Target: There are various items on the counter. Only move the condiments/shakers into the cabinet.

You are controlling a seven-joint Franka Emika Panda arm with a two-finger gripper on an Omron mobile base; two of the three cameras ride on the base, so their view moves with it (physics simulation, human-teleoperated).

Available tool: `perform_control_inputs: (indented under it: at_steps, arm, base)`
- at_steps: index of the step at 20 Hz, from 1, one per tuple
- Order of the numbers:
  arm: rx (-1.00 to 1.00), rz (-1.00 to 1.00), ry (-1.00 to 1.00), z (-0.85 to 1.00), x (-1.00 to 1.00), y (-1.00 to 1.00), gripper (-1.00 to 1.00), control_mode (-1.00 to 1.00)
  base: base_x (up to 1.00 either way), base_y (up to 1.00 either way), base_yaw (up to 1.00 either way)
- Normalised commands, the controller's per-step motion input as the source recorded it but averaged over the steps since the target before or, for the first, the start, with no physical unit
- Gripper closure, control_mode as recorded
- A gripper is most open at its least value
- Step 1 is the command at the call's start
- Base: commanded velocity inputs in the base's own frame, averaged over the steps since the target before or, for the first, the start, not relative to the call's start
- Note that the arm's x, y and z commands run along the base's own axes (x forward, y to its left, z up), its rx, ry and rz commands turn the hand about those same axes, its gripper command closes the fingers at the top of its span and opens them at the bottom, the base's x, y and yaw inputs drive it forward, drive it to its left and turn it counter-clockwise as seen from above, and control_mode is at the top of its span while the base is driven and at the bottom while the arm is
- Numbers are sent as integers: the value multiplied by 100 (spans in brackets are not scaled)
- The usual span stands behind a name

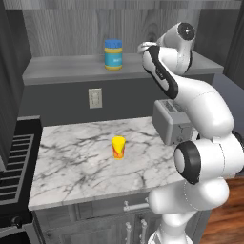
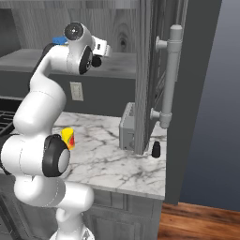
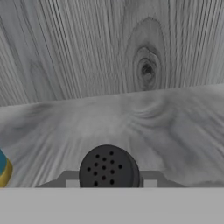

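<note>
- Up at the cabinet shelf (image 1: 71, 71), the arm reaches high, its claw (image 3: 107, 181) held over the grey wood-grain board
- Between the claw's fingers sits a black shaker (image 3: 108, 168), seen from above with its perforated round top facing the hand camera; the claw is closed on it
- At the left edge of the hand view a sliver of the blue-lidded jar (image 3: 3, 168) shows, near the held shaker but apart from it
- From the left base view the jar (image 1: 113, 54) stands upright on the shelf, left of the arm's wrist
- Down on the desk (image 1: 81, 157), the yellow and orange cup (image 1: 118, 147) stands upright near the middle of the marble
- A silver toaster (image 1: 170, 121) sits at the desk's right side, partly behind the arm
- From the right base view a second black shaker (image 2: 156, 149) stands upright on the desk, just right of the toaster (image 2: 126, 126) and in front of the open cabinet door (image 2: 143, 75)
- A wall outlet (image 1: 95, 98) sits on the dark wall under the shelf
</note>
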Motion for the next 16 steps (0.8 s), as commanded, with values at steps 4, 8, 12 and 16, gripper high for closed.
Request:
perform_control_inputs:
  at_steps: [4,8,12,16]
  arm:
    - [-1,0,0,-2,1,0,-100,-100]
    - [0,0,0,-4,2,0,-100,-100]
    - [-1,0,0,-3,0,0,-100,-100]
    - [-1,0,-3,-2,2,0,-100,-100]
  base:
    - [0,0,0]
    - [0,0,0]
    - [0,0,0]
    - [0,0,0]
